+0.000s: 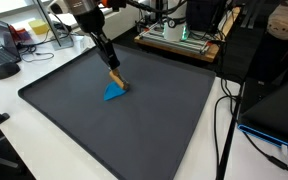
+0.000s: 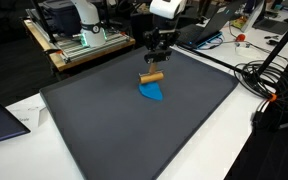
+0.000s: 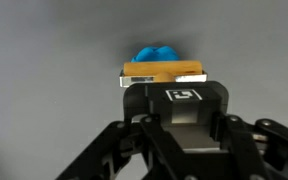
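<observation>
"Exterior view to begin with: what sits at the end of the arm (image 1: 92,28)?"

"Its jaws are clamped on a wooden roller (image 1: 115,81), which hangs tilted just above a blue piece (image 1: 114,94). Both are over the middle of a dark grey tray (image 1: 74,115) on the white worktop (image 1: 14,135)."

"Does the roller touch the blue piece?"

"They overlap from this angle, so I cannot tell whether they meet. Behind the tray stands a white and green robot base (image 1: 181,35), and cables (image 1: 224,120) trail down the worktop beside it."

"And again in an exterior view, how does it look?"

"The arm (image 2: 164,12) comes down from the top with its jaws closed on the wooden roller (image 2: 152,76), which looks level here. The blue piece (image 2: 153,93) lies on the tray (image 2: 104,130) right below the roller, and their edges meet in the picture. White worktop (image 2: 34,140) shows beside the tray."

"Wrist view?"

"The wooden roller (image 3: 162,72) runs crosswise just past the jaws, gripped by its handle. The blue piece (image 3: 156,52) peeks out beyond the roller, half hidden by it. Plain grey tray (image 3: 44,40) fills the rest."
</observation>
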Available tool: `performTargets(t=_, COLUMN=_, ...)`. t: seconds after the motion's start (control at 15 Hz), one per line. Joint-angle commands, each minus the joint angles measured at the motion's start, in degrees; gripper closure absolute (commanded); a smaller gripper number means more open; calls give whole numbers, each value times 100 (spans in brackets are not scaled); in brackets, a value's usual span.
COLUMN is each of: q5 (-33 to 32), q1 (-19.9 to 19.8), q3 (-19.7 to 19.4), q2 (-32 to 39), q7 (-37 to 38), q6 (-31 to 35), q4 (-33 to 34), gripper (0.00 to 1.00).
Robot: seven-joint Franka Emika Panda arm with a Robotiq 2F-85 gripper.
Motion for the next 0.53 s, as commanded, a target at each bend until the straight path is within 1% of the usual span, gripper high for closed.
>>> performTargets(t=0.0, q5=151, q1=-21, q3=-62, q2=201, q7=-129, q6=-185, q4=296, gripper=77)
performTargets(t=0.47, q5=291, q1=-103, q3=-64, q2=588, q7=-328, q6=-272, q4=530, gripper=77)
